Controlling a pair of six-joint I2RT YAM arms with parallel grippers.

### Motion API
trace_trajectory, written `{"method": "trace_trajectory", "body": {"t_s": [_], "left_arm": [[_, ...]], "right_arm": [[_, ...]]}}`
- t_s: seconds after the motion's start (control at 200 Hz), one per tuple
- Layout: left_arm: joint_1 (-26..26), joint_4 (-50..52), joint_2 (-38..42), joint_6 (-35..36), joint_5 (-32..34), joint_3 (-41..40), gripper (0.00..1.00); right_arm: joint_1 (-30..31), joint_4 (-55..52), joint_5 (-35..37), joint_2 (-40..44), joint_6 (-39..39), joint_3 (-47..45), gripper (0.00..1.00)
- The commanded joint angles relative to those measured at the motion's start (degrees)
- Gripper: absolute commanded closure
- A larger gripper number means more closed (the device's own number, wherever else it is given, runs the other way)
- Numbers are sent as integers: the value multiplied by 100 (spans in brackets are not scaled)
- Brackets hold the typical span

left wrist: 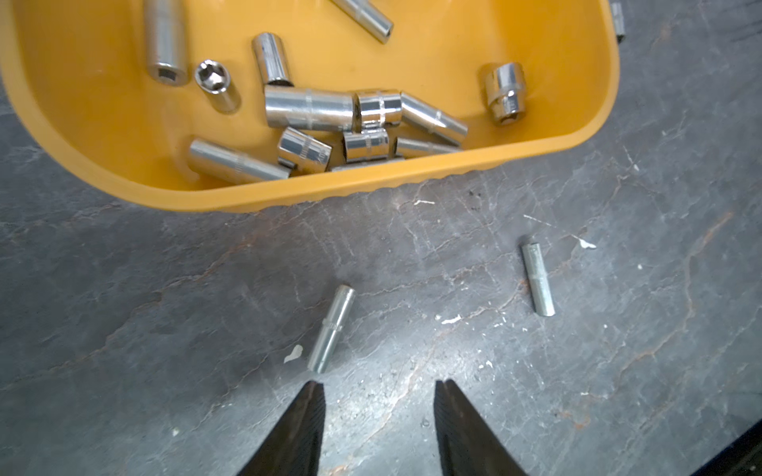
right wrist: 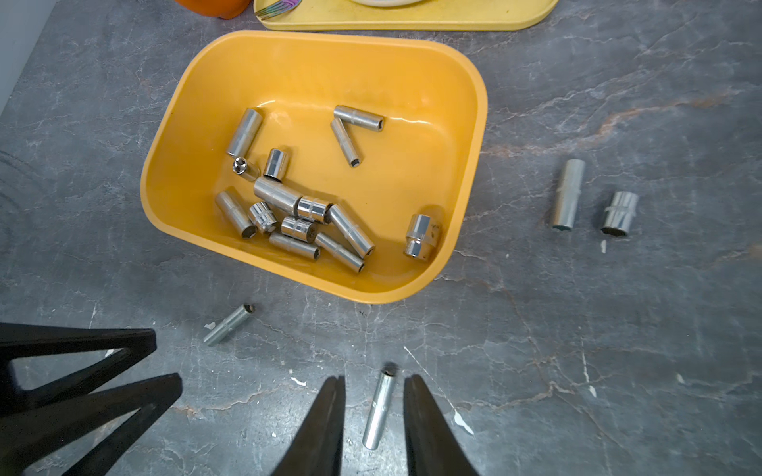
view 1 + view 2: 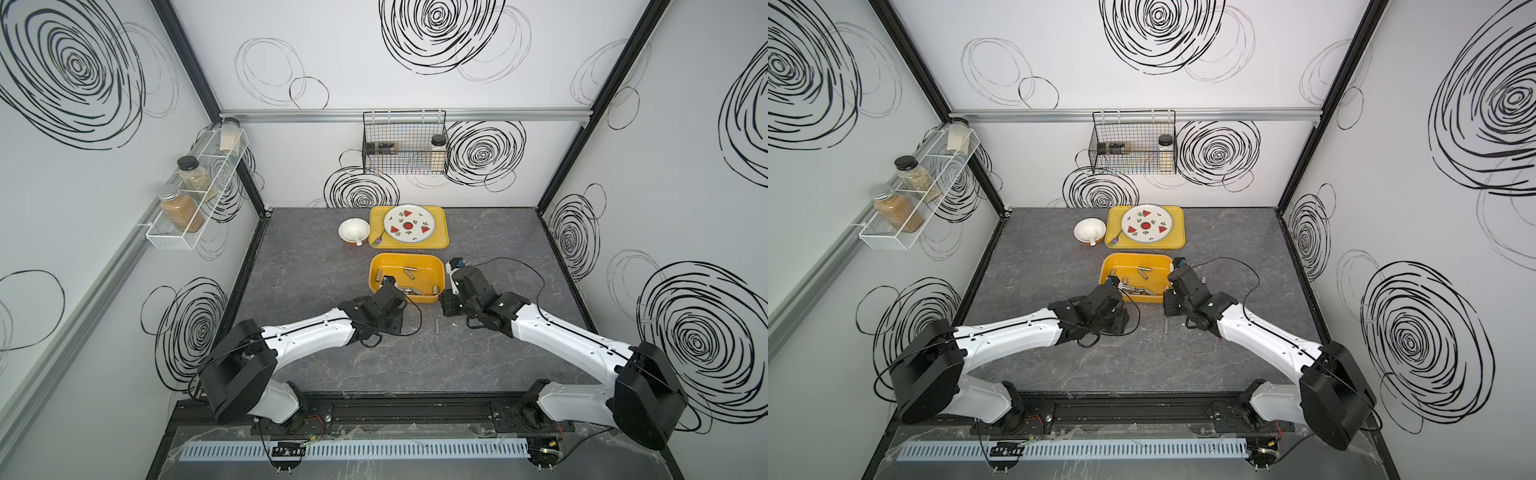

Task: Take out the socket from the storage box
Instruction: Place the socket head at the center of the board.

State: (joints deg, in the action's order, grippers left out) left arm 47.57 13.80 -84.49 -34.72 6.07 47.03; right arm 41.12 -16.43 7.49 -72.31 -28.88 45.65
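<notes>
We see the storage box (image 2: 313, 66) as smooth, glossy yellow-orange plastic; the sockets (image 2: 276, 193) inside it are bright polished metal, the loose socket (image 1: 331, 328) outside a duller satin grey metal. The table (image 1: 165, 309) looks matt, like veined dark stone.

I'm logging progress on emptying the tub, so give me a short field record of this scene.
storage box: many sockets inside
table: four loose sockets lying outside the box
left pincer: open, empty, next to a slim socket
right pincer: open, held up clear of a second slim socket lying on the table
</notes>
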Motion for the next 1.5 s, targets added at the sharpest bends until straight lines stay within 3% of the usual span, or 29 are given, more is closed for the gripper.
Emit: {"method": "trace_trajectory", "body": {"t_s": [0.0, 0.471, 0.731, 0.961, 1.266, 1.497], "left_arm": [[-24, -175, -271, 229, 94, 45, 49], [-306, -377, -1193, 289, 296, 79, 50], [-327, -404, -1362, 188, 314, 52, 60], [-334, -262, -1592, -37, 565, 236, 60], [-292, -190, -1694, -118, 619, 176, 77], [-222, 115, -1355, -303, 693, 38, 81]], "right_arm": [[-17, -185, 107, 176, 7, 113, 71], [-17, -291, 87, 259, -12, 77, 70], [-17, -300, 119, 268, -3, 43, 70], [-17, -267, 97, 192, -9, 41, 71], [-17, -260, 99, 156, -21, 34, 71], [-17, -247, 89, 112, -37, 41, 70]]}}
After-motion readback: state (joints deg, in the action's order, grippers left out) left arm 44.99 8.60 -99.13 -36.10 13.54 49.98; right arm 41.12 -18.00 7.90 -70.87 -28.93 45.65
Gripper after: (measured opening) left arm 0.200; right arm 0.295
